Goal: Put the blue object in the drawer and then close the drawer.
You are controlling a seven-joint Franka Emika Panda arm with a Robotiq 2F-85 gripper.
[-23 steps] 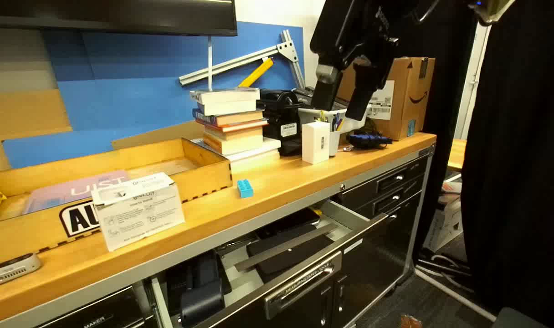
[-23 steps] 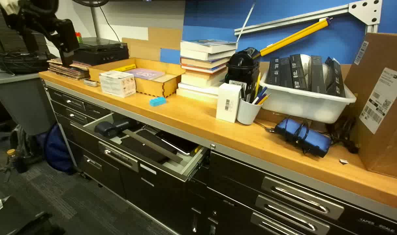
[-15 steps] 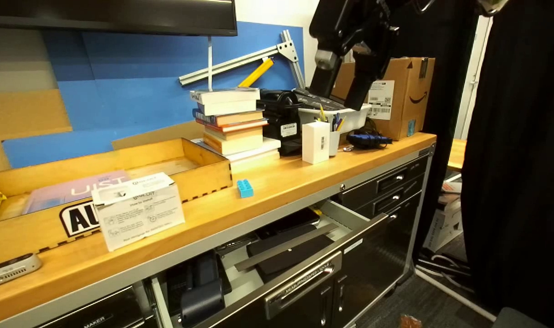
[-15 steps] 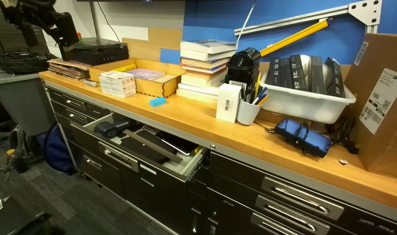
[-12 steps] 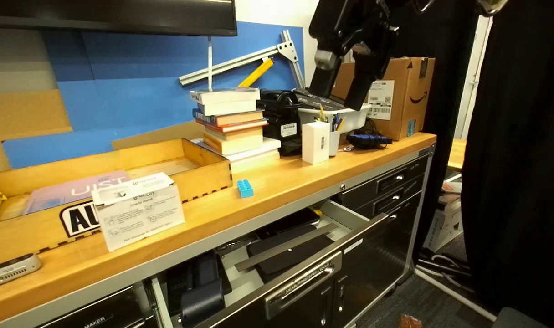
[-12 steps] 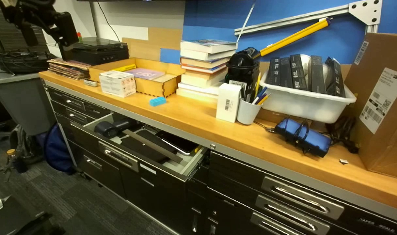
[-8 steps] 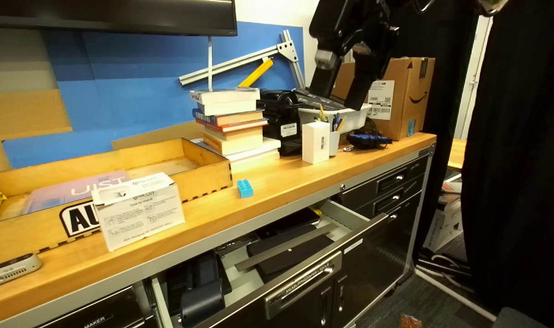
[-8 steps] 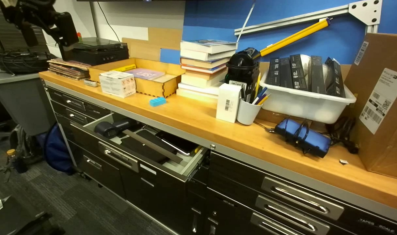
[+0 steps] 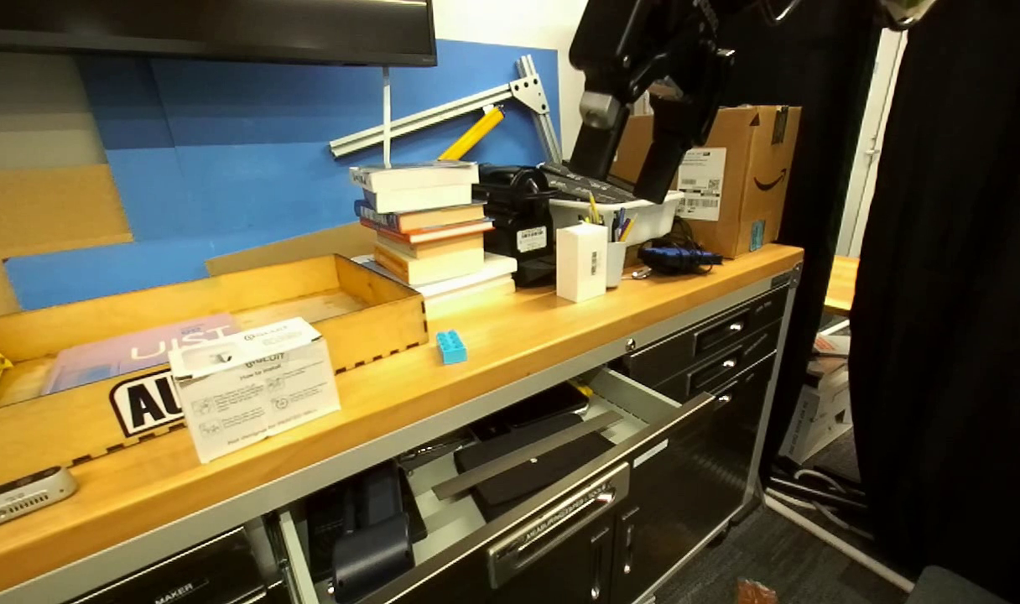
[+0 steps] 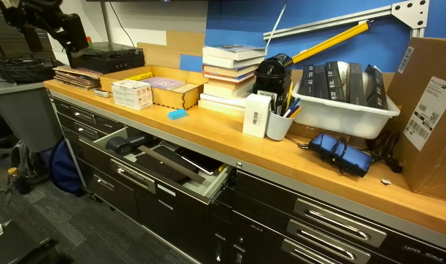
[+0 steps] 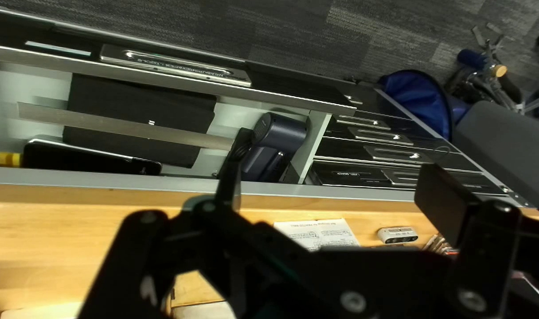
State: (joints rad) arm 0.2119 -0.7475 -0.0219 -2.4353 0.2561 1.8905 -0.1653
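Note:
The blue object, a small light-blue studded block, lies on the wooden bench top in both exterior views (image 9: 451, 346) (image 10: 177, 114), near the corner of the wooden tray. It does not show in the wrist view. The drawer stands pulled out below the bench edge in both exterior views (image 9: 640, 398) (image 10: 135, 176); its handle plate shows in the wrist view (image 11: 176, 66). It holds a dark handheld device, a flat black item and a metal strip. My gripper (image 9: 623, 180) hangs above bench height, apart from block and drawer. Its fingers are wide apart and empty in the wrist view (image 11: 331, 186).
A wooden tray (image 9: 384, 306), a white printed box (image 9: 258, 390) and a book stack (image 9: 430, 226) stand around the block. A white upright box (image 10: 256, 115), a pen cup (image 10: 279, 125) and a white bin (image 10: 346, 117) stand farther along the bench. Other drawers (image 10: 333, 220) are shut.
My gripper rose slightly between about 1.5 and 1.0 seconds ago and has held still since. The block and the open drawer have not moved.

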